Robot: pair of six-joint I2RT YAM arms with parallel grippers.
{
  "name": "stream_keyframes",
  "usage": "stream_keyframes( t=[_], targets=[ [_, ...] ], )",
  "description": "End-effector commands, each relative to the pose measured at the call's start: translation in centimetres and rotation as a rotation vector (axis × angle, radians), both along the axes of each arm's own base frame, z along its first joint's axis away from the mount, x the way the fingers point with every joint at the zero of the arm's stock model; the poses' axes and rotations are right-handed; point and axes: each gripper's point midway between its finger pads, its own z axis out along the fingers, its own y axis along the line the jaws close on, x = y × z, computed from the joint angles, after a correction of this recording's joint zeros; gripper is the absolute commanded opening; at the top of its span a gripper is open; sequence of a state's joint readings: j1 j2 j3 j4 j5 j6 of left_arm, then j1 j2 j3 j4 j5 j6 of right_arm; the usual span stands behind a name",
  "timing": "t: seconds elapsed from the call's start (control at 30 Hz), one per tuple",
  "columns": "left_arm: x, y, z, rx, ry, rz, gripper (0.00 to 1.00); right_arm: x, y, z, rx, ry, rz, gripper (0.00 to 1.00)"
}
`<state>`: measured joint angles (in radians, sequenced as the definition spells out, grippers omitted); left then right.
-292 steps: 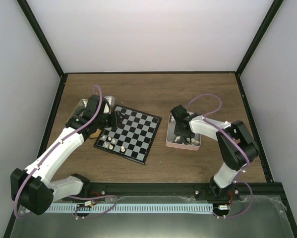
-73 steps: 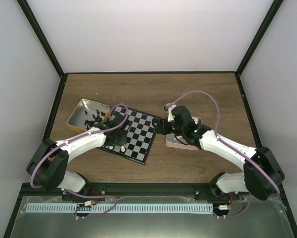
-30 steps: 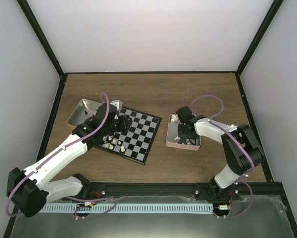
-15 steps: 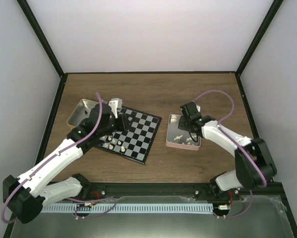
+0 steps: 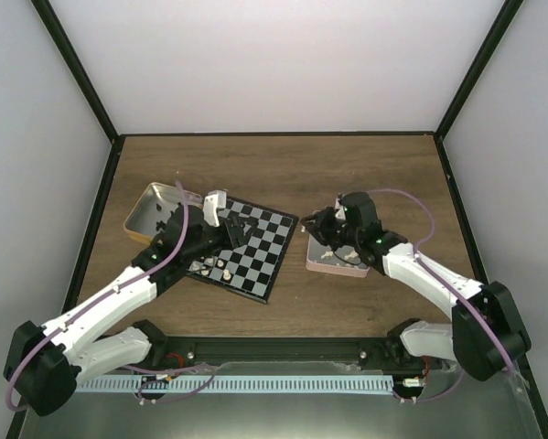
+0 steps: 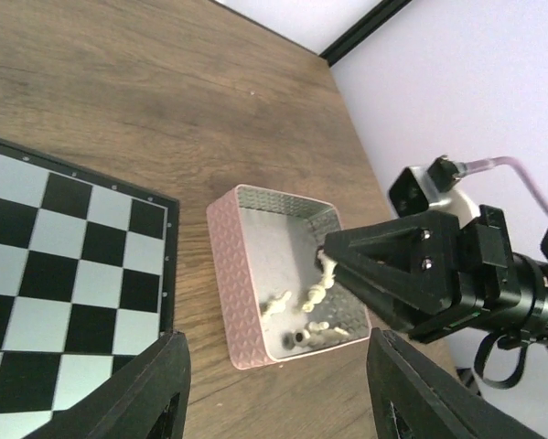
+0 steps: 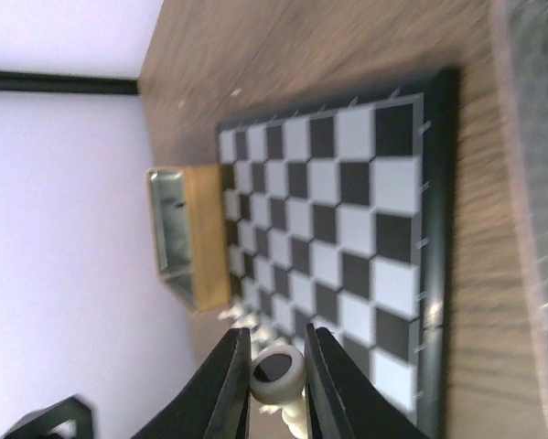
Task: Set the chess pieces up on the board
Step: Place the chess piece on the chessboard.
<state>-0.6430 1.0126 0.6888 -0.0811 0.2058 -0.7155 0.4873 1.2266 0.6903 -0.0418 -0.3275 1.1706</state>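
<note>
Left gripper hanging released over the board, carrying nothing. Right gripper pinching a white piece by one end above the pink tin — thin hold, so the piece is risking swivelling or dropping in transit. Wood table, white walls closing it in.

Wooden table: board; gold tin; pink tin

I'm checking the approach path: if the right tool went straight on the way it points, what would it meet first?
Most likely the board, on its bare squares: the right tool, shut on a cream-white piece, points across it. Depth is unclear, so it might pass above.
</note>
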Motion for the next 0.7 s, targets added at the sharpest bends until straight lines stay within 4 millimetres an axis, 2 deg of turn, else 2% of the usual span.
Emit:
stream_keyframes(
  t=[0.0,0.23,0.43,0.5,0.67],
  targets=[
    [-0.8,-1.2,2.0,-0.152,-0.049,-0.036,0.55,-1.5,4.2,3.8,0.27,0.072,0.084,0.17],
    [-1.4,-3.2,2.0,-0.248,-0.071,-0.062,0.59,-3.2,7.5,5.3,0.481,0.225,0.121,0.17],
    [-0.8,-4.7,2.7,-0.265,-0.12,-0.052,0.59,-4.3,9.5,6.5,0.553,0.279,0.161,0.18],
    [-0.7,-4.9,2.4,-0.256,-0.116,-0.037,0.57,-4.4,9.8,6.8,0.573,0.284,0.171,0.19],
    [-0.9,-5.0,1.3,-0.225,-0.097,-0.009,0.43,-4.5,10.1,7.2,0.603,0.291,0.176,0.19]
  ],
)
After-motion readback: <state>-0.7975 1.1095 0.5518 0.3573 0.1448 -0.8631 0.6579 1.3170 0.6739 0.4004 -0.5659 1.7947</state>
